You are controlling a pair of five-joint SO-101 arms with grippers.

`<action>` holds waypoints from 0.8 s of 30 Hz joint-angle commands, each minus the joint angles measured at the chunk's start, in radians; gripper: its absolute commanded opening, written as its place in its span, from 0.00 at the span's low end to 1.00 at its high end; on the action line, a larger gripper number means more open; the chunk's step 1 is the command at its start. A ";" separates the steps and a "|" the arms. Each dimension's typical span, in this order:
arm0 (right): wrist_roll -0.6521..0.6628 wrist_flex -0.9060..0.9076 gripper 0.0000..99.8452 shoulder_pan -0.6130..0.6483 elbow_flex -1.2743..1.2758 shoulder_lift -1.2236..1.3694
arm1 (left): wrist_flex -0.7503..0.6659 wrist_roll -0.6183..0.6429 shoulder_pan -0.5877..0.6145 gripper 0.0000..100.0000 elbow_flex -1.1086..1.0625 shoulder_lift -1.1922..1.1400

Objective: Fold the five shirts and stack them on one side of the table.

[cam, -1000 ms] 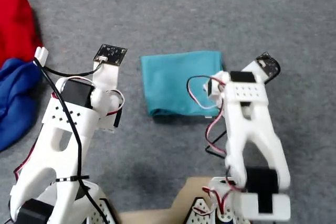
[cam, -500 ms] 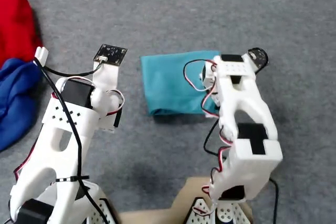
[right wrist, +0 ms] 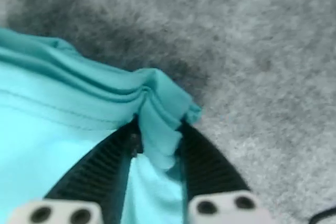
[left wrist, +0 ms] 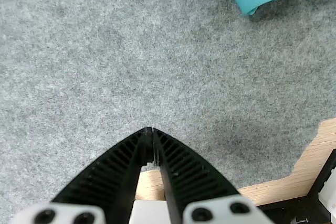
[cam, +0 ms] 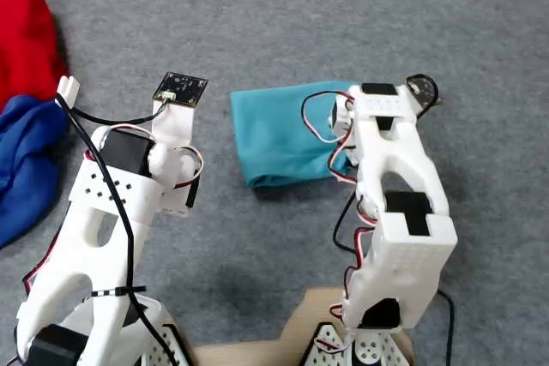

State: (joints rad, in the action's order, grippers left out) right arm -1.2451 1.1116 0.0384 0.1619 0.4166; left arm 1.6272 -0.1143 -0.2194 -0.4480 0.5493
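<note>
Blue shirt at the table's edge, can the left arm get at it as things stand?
Probably yes. The left end effector is shut and empty over the gray table, and the blue shirt lies beside that arm with nothing between them; it would need to open first.

We grip the folded shirt (cam: 279, 135) at table (cam: 257, 23) centre. A loose shirt (cam: 26, 32) lies at ten o'clock, a second shirt (cam: 26, 160) touching it at nine.

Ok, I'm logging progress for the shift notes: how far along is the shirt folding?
Early. The teal shirt lies folded on the table, and the right jaws pinch a bunched corner of it. The red cloth and blue cloth sit crumpled at the table edge, unfolded. No stack yet.
</note>
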 commanded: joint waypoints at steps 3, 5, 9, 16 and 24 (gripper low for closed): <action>0.029 0.077 0.00 0.012 -0.084 0.047 | -0.005 -0.006 0.008 0.02 0.012 0.005; 0.072 0.132 0.00 0.010 -0.131 0.047 | -0.005 -0.006 0.008 0.02 0.012 0.005; 0.110 0.253 0.00 -0.022 -0.242 0.047 | -0.005 -0.006 0.008 0.02 0.012 0.005; 0.219 0.384 0.00 -0.217 -0.443 0.050 | -0.011 -0.006 0.008 0.02 0.012 0.007; 0.434 0.443 0.00 -0.503 -0.539 0.051 | -0.012 -0.006 0.008 0.02 0.012 0.007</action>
State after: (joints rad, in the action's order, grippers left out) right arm -0.8830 1.5413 -0.3560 -0.3230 0.4718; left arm 1.6272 -0.1143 -0.2194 -0.4480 0.5493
